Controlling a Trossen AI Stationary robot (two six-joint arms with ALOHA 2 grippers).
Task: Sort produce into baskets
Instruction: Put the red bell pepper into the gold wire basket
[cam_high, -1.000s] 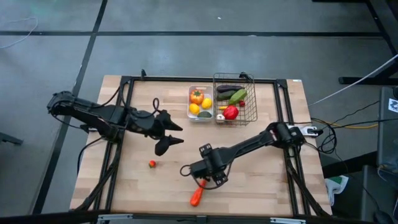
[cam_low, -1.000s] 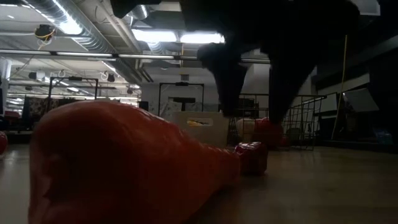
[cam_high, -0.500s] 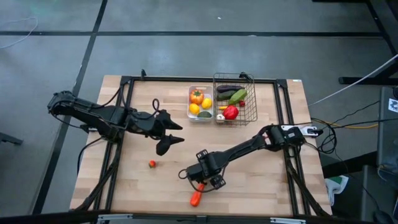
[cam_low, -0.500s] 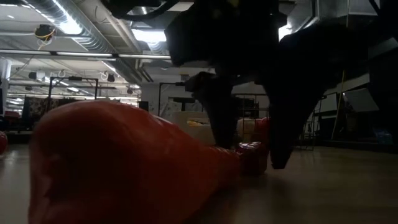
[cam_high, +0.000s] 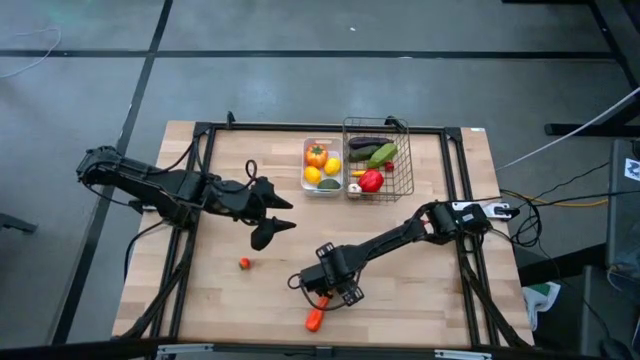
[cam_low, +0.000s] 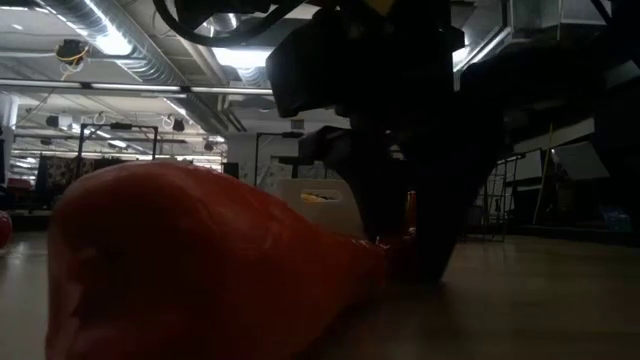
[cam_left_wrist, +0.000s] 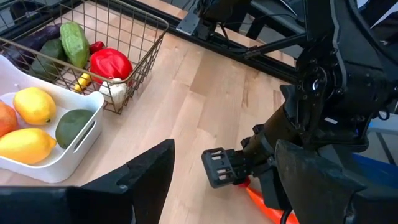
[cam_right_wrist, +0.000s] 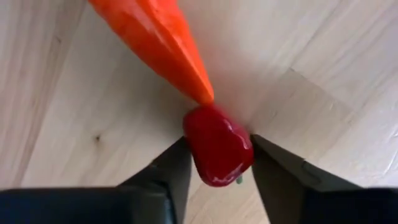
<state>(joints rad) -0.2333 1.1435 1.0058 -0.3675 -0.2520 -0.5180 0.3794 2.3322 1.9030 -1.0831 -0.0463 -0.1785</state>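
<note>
Red chilli (cam_right_wrist: 219, 145): right end effector (cam_right_wrist: 217, 163) is closing its fingers against it beside the carrot (cam_right_wrist: 152, 38).
Next: lifting clear, carrying to the wire basket (cam_high: 400, 160).
Left end effector (cam_high: 268, 226): waiting partly open, holding nothing.

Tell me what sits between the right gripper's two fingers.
A small red chilli sits between the right gripper's fingers, both touching it, its far end meeting the carrot's tip. The right wrist view shows this.

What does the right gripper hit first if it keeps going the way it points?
The small red chilli, already between the fingers of the right gripper. Just beyond it lies the orange carrot, its tip touching or nearly touching the chilli. Depth between them is hard to judge.
</note>
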